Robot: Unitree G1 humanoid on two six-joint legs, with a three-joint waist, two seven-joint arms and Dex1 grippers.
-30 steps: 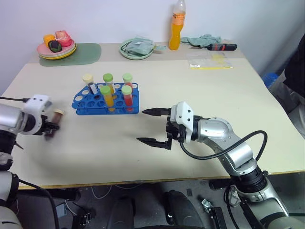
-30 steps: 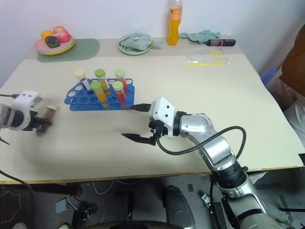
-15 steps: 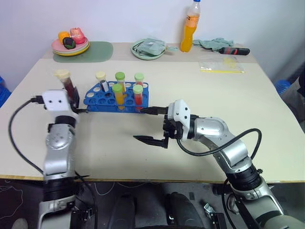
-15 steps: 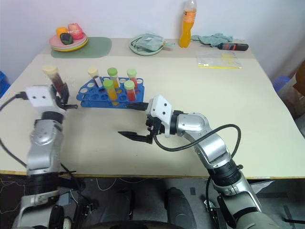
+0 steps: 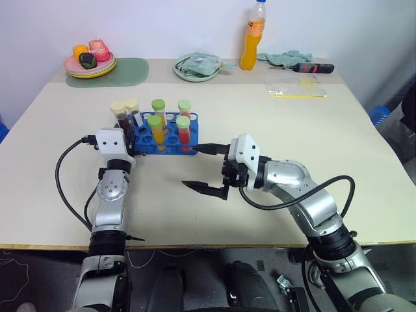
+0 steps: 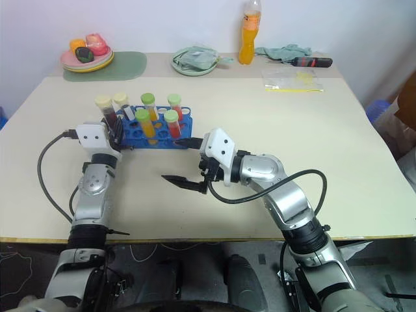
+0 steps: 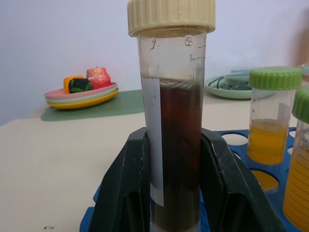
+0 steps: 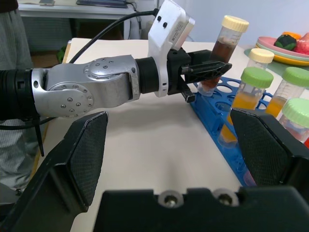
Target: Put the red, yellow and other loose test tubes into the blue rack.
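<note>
The blue rack [image 5: 166, 139] stands on the table and holds several capped tubes: yellow-orange ones [image 5: 156, 127], red ones [image 5: 183, 127] and a cream-capped one [image 5: 132, 108]. My left gripper [image 5: 125, 134] is shut on a cream-capped tube of dark brown liquid [image 7: 175, 145], held nearly upright at the rack's left end [image 8: 208, 102]. Black fingers [image 7: 126, 193] press the tube from both sides. Whether its foot sits in a hole I cannot tell. My right gripper [image 5: 205, 168] hangs open and empty just in front of the rack's right end, pointing left.
At the back stand a plate of toy fruit [image 5: 89, 60] on a green mat [image 5: 127, 67], a green dish [image 5: 197, 65], an orange bottle [image 5: 251, 38], a cloth [image 5: 282, 56], a screwdriver [image 5: 313, 67] and a plastic bag [image 5: 296, 86]. A person's leg [image 8: 14, 53] shows beside the table.
My left gripper has swung right with the dark tube, turning it from sideways to upright and bringing it to the rack's left end. The right gripper has stayed put.
</note>
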